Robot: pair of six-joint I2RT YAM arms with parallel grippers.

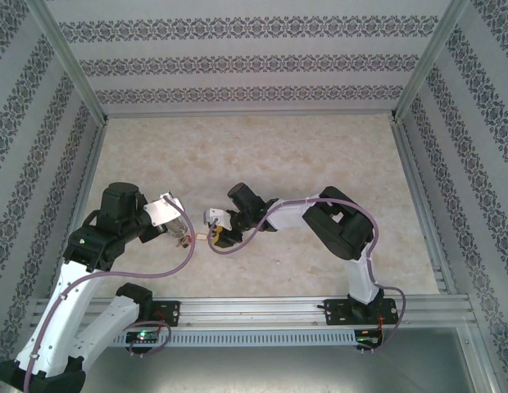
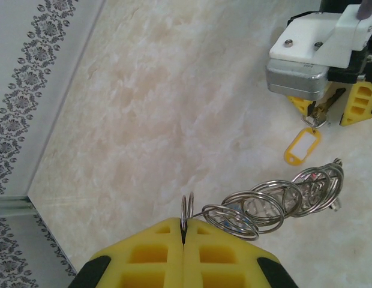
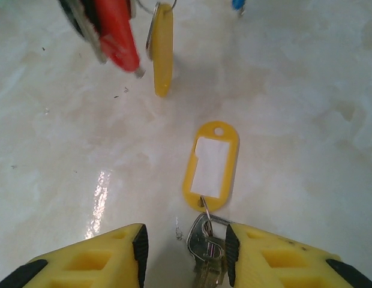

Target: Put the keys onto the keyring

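Observation:
My left gripper [image 2: 184, 231] is shut on the thin grey wire of the keyring [image 2: 187, 207], held well above the table. Several keys on small rings [image 2: 276, 201] are strung along that wire toward the right. Their red tag [image 3: 117, 33], yellow tag [image 3: 163, 48] and blue tag [image 3: 237, 5] hang at the top of the right wrist view. One more key [image 3: 205, 243] with a yellow tag [image 3: 211, 167] sits between the fingers of my right gripper [image 3: 186, 252]. It touches the right pad while the left pad stands well clear, so the jaws are open. The two grippers [image 1: 184, 236] [image 1: 217, 236] nearly meet.
The table [image 1: 262, 155] is pale marbled stone, walled by patterned panels on three sides. An aluminium rail [image 1: 262, 309] carrying both arm bases runs along the near edge. Broad free surface lies behind and to the right of the grippers.

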